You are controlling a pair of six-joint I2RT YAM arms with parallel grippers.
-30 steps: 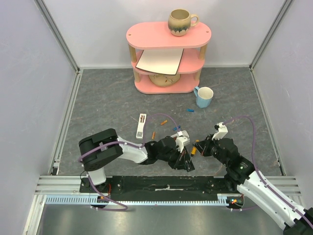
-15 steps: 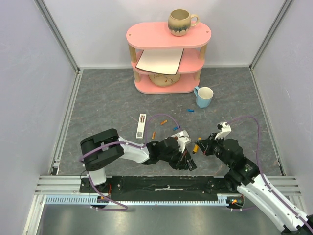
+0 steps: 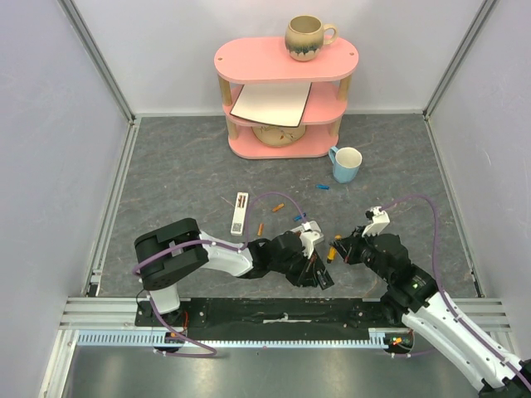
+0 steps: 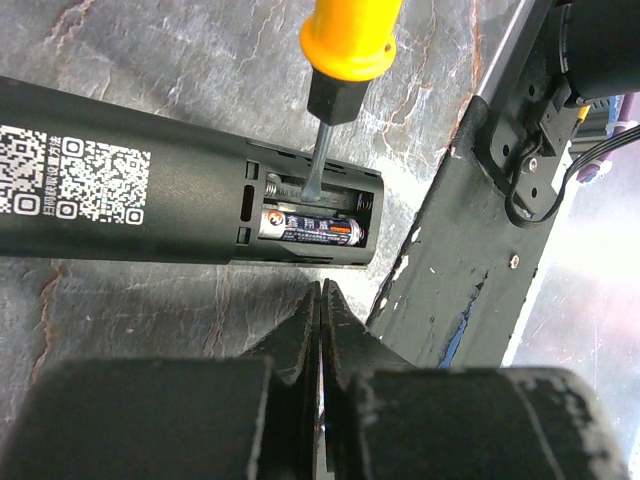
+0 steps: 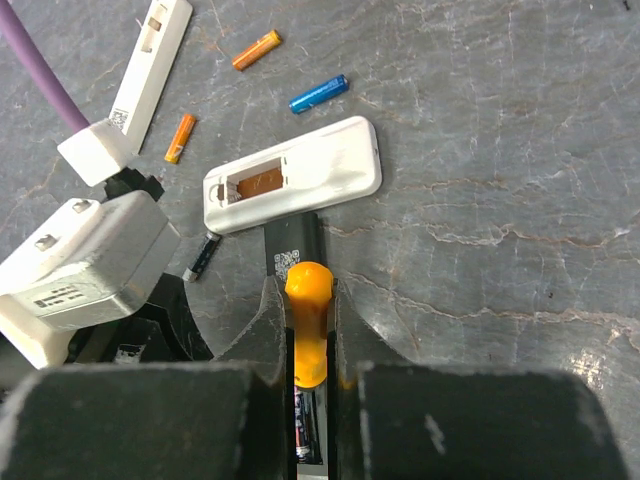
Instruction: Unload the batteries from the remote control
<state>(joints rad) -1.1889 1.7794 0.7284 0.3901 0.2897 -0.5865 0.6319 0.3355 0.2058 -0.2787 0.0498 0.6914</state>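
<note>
Clamping the orange-handled screwdriver, right gripper, blade beside the battery in the QR-coded remote (left gripper closed, empty).

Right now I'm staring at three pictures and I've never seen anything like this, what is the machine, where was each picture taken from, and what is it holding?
These are two robot arms bolted to the near edge of a table, each ending in a two-fingered pincer. The wide picture looks down from above and behind them; the other two come from a camera on each wrist. The right pincer is shut on an orange-handled screwdriver, its tip poking into the open bay of a black remote, where one battery sits. The left pincer is shut and empty, just beside that remote. Also on the table: a white remote with its bay open, a slimmer white remote, loose orange batteries, a blue battery, a pink shelf and a blue mug.
</note>
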